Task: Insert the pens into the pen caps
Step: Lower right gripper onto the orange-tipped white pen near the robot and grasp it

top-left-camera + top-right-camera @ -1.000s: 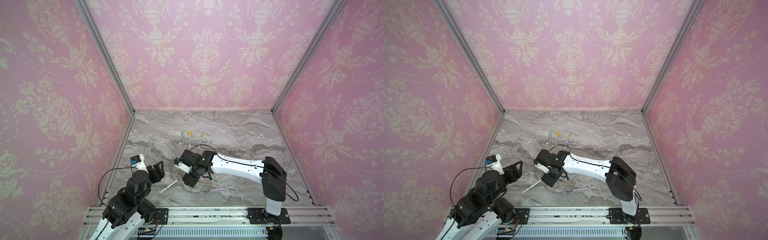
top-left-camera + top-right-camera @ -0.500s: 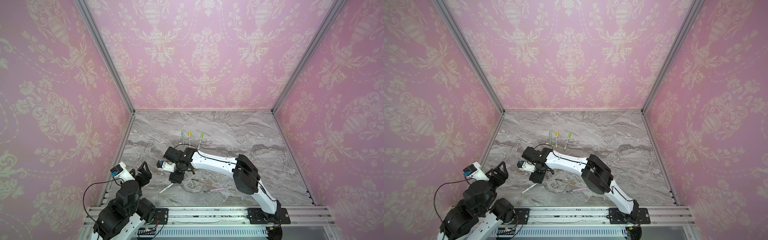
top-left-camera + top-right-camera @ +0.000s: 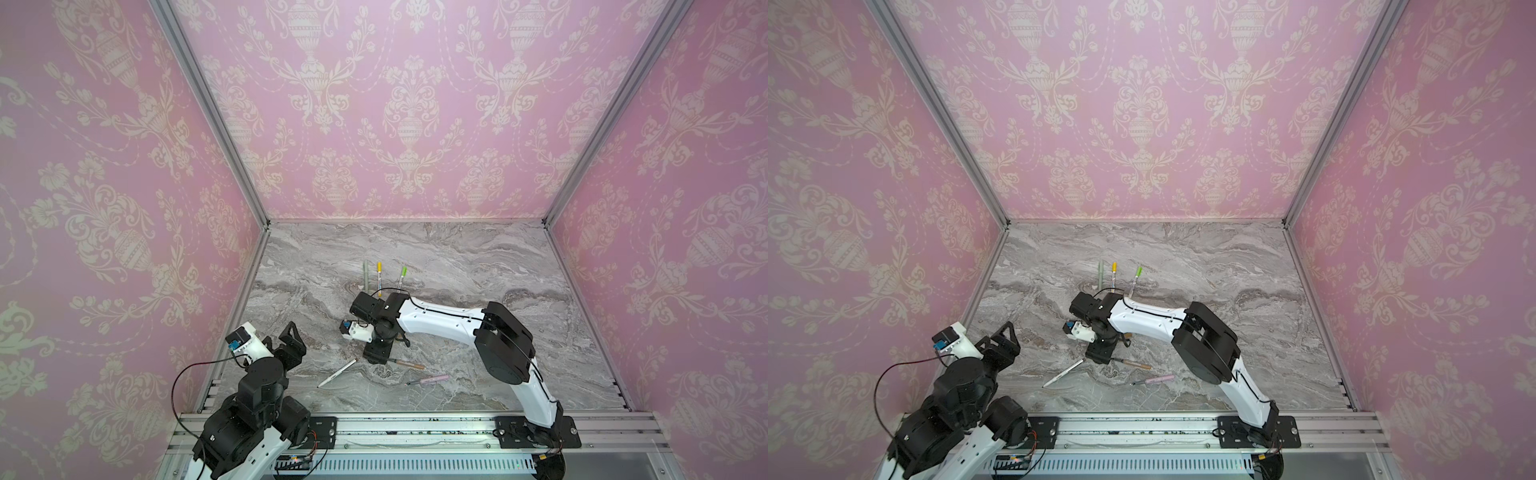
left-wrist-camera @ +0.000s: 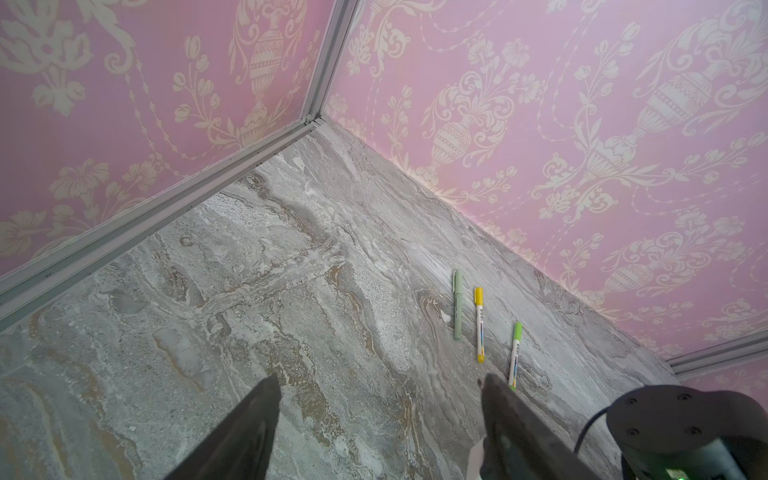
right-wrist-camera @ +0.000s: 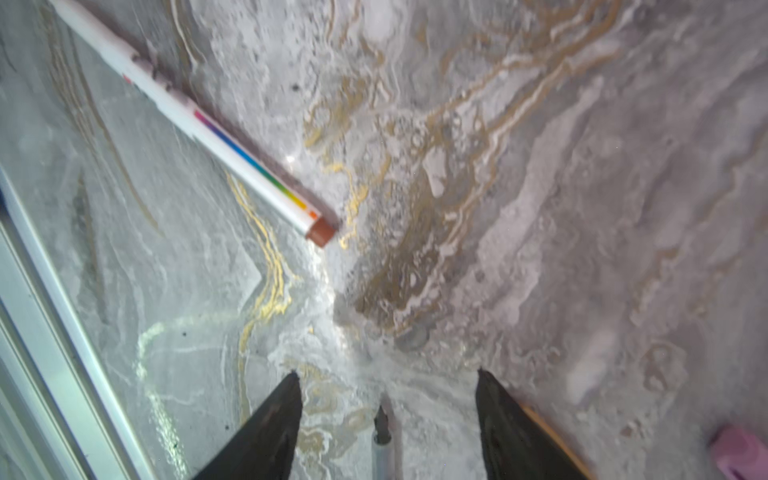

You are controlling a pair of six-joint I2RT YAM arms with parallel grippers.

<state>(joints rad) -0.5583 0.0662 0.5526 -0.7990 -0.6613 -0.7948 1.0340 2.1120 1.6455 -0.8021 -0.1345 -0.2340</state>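
Three pens lie capped side by side at the back: a sage green pen point(image 3: 366, 276) point(image 4: 457, 305), a yellow-capped pen point(image 3: 379, 274) point(image 4: 479, 324) and a lime-capped pen point(image 3: 401, 277) point(image 4: 515, 353). Nearer the front lie an uncapped white pen point(image 3: 337, 372) point(image 5: 199, 124), a tan pen point(image 3: 409, 365) and a pink pen point(image 3: 430, 379) point(image 5: 735, 453). My right gripper point(image 3: 376, 359) point(image 5: 387, 374) points down, open, by the tan pen's tip end. A dark pen tip point(image 5: 382, 419) lies loose between its fingers. My left gripper point(image 3: 291, 336) point(image 4: 380, 382) hangs open and empty at the front left.
Pink patterned walls close the marble table point(image 3: 457, 257) on three sides. A metal rail point(image 3: 415, 428) runs along the front. The right arm's black elbow point(image 3: 503, 345) reaches over the table's right half.
My left arm has drawn back toward the front left corner. My right gripper swung left over the white pen, then came back down at the tan pen's tip end.
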